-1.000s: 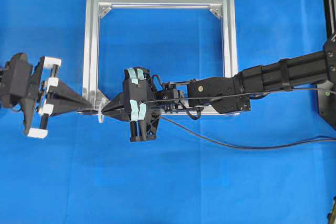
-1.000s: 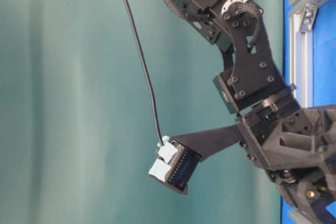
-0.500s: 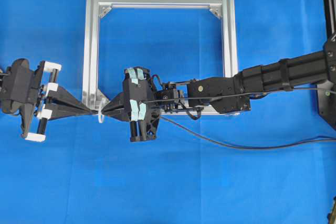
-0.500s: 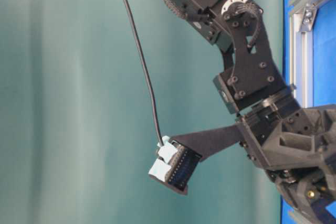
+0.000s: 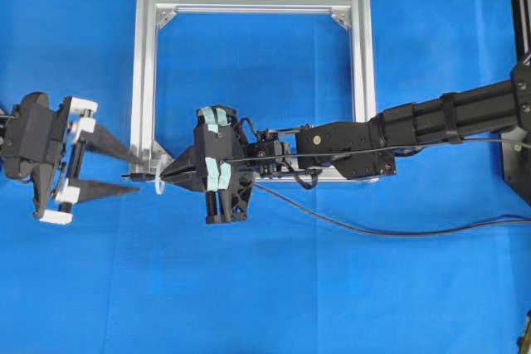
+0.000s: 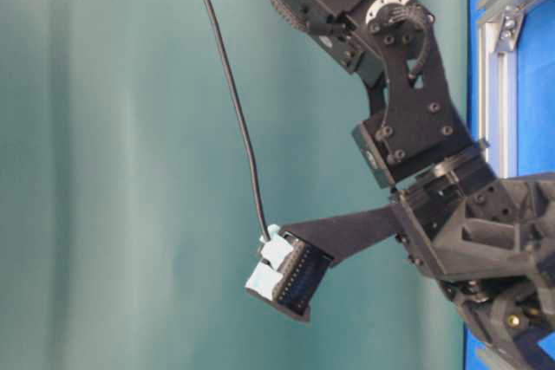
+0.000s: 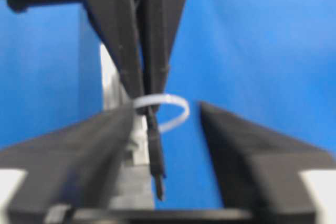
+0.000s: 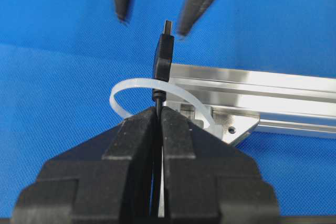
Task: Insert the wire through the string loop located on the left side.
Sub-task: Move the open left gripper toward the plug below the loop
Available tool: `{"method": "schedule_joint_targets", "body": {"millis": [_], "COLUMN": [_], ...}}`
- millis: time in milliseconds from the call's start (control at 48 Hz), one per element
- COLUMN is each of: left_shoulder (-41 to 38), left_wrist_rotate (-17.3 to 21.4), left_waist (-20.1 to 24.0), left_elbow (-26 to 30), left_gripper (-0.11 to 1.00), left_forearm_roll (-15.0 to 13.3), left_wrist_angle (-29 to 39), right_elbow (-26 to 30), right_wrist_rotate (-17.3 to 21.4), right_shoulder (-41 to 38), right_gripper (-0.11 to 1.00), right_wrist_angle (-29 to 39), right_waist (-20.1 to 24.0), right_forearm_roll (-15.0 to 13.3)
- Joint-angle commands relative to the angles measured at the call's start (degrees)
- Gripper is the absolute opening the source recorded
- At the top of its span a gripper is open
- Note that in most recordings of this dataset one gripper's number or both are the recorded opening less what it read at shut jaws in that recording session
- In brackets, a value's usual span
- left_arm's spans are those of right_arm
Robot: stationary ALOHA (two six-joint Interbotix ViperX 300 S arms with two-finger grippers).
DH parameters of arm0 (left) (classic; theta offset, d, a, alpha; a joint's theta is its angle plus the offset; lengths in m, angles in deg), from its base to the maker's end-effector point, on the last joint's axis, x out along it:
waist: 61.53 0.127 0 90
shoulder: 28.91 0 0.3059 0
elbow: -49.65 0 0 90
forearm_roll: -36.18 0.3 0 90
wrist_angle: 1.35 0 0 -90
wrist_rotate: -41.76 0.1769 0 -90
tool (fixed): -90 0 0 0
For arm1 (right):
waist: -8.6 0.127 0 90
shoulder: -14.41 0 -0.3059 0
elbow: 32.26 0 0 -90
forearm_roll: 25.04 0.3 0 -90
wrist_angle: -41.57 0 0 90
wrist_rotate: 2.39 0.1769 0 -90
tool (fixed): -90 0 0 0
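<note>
Threading is under way: the wire [image 8: 161, 56], clamped in the right gripper [image 8: 158, 113], is poked through the string loop [image 8: 131, 88], and capture by the spread-fingered left gripper [image 5: 124, 173] is called for next.

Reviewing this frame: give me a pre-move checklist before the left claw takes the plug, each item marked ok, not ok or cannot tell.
1. Right claw shut on wire: ok.
2. Plug past the string loop: ok.
3. Left claw open: ok.
4. Plug between the left fingers: ok in the left wrist view.
5. Loop clear of the left fingers: cannot tell; it runs close to one finger.
6. Frame flat on the table: ok.
</note>
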Motion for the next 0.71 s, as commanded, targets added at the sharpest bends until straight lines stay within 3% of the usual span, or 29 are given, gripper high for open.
{"method": "schedule_joint_targets", "body": {"millis": [0,83,167,688], "left_shoulder": [0.9,1.2,1.5,-3.7], "left_wrist_rotate": [0.3,0.3,0.3,0.2], "left_waist": [-0.2,-0.1,0.0,1.1], "left_elbow": [0.4,0.6,0.8,1.0], "left_gripper": [0.59,0.81,0.92,0.89], "left_forearm_roll": [0.3,0.2,0.2,0.2], "left_wrist_angle": [-0.1,0.4,1.3,3.3], "right_elbow": [1.1,1.1,1.1,1.1], "right_wrist_rotate": [0.0,0.0,0.0,0.0], "right_shoulder": [1.2,1.3,1.2,1.3], "right_gripper": [-0.10,-0.10,-0.10,-0.10], "right_wrist_angle": [-0.2,-0.2,-0.3,-0.4], "right_waist": [-0.2,-0.2,-0.2,-0.2], "right_forearm_roll": [0.1,0.1,0.1,0.1]}}
